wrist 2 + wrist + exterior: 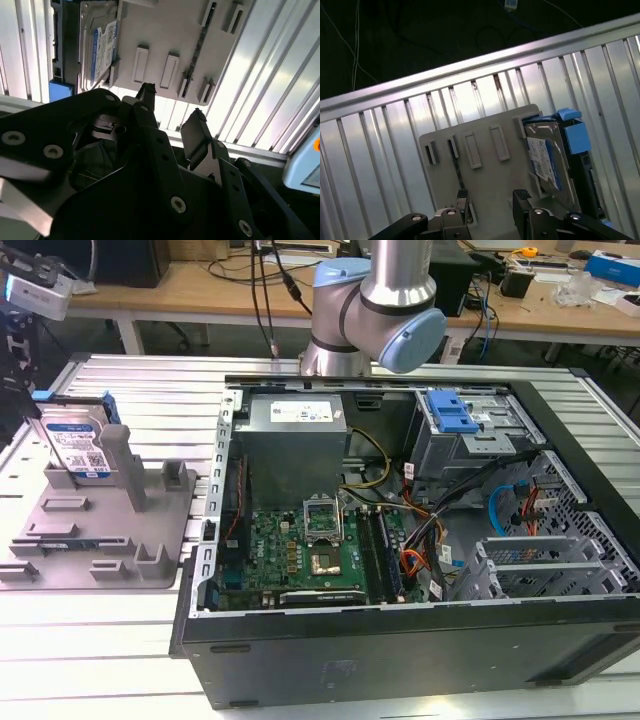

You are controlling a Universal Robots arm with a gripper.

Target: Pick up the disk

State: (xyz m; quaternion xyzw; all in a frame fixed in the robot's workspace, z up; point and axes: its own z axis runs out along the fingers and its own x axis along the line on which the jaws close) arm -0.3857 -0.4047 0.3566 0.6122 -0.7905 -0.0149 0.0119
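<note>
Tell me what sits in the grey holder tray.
The disk stands on edge, label showing, in a slot at the exterior view's back end of the grey holder tray. Its lower edge is covered by the tray's posts.

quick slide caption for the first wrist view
Open gripper faces the grey holder tray; the disk stands ungrasped at one end of it.

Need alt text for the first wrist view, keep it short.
The gripper, fingers open and empty, points at a grey tray on a ribbed metal table. The disk, silver with blue rails, sits at one edge of the tray, off to the side of the fingers.
</note>
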